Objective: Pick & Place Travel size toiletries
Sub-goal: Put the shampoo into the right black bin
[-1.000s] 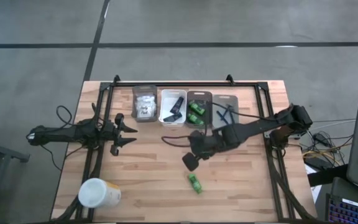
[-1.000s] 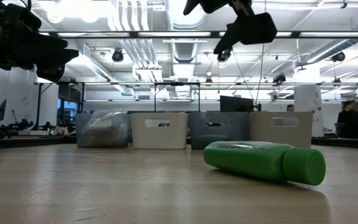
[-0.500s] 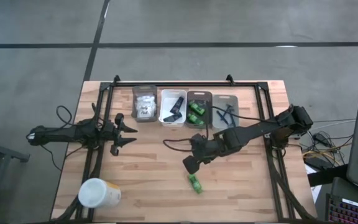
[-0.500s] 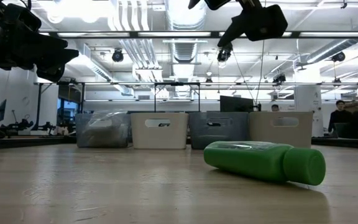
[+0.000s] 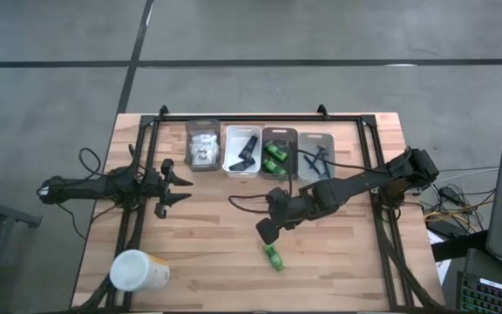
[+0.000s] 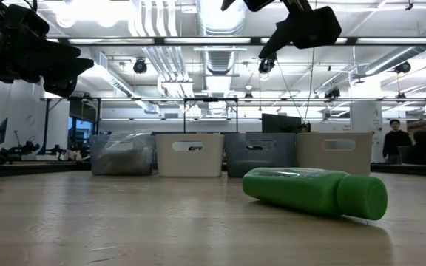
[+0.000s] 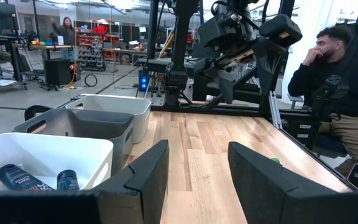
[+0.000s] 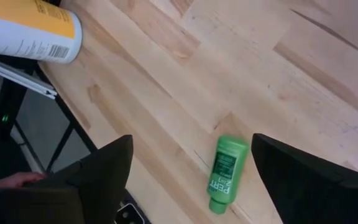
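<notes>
A green bottle (image 5: pixel 273 257) lies on its side on the bare wood of the desk (image 5: pixel 216 262), near the front edge and apart from everything else; the low view shows it (image 6: pixel 315 192) flat on the boards with its cap end toward the camera's right. The right gripper (image 5: pixel 267 228) hangs in the air just behind and above the bottle, not touching it, its jaws spread wide with nothing between them; in the right wrist view the bottle (image 8: pixel 224 172) shows between the two dark fingers (image 8: pixel 104 174), far below them. Four bins stand in a row along the back of the desk: a clear bin (image 5: pixel 202 145) with white packets, a white bin (image 5: pixel 241 151) with dark items, a grey bin (image 5: pixel 279 153) with more green bottles, and a fourth bin (image 5: pixel 315 156) with thin dark sticks. The left gripper (image 5: pixel 179 188) waits over the left side of the desk, beside the clear bin, jaws open and empty. A canister stands at the front left corner. A person (image 7: pixel 337 93) sits beyond the desk.
</notes>
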### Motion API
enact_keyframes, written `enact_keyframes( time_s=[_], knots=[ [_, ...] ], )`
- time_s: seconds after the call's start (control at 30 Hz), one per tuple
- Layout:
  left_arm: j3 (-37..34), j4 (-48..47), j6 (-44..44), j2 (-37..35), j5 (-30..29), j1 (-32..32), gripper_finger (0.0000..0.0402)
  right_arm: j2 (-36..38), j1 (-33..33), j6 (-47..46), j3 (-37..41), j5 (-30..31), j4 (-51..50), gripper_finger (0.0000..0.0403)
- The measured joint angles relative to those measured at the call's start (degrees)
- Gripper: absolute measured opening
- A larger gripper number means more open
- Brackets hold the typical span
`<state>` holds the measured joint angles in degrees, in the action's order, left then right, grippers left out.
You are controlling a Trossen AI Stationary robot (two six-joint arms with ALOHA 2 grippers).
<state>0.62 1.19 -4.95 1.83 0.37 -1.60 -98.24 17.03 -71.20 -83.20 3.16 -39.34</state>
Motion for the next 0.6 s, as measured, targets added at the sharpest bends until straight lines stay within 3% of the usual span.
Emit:
enact_keyframes(
  time_s=[0.33,0.6],
  knots=[
    [0.0,0.0,0.0,0.0,0.0,0.0,0.0172,-0.1,0.2,1.3,0.4,0.0,0.8,0.0354],
    [0.0,0.0,0.0,0.0,0.0,0.0,0.0172,-0.1,1.3,-0.7,3.2,0.0,1.5,0.0338]
  ],
)
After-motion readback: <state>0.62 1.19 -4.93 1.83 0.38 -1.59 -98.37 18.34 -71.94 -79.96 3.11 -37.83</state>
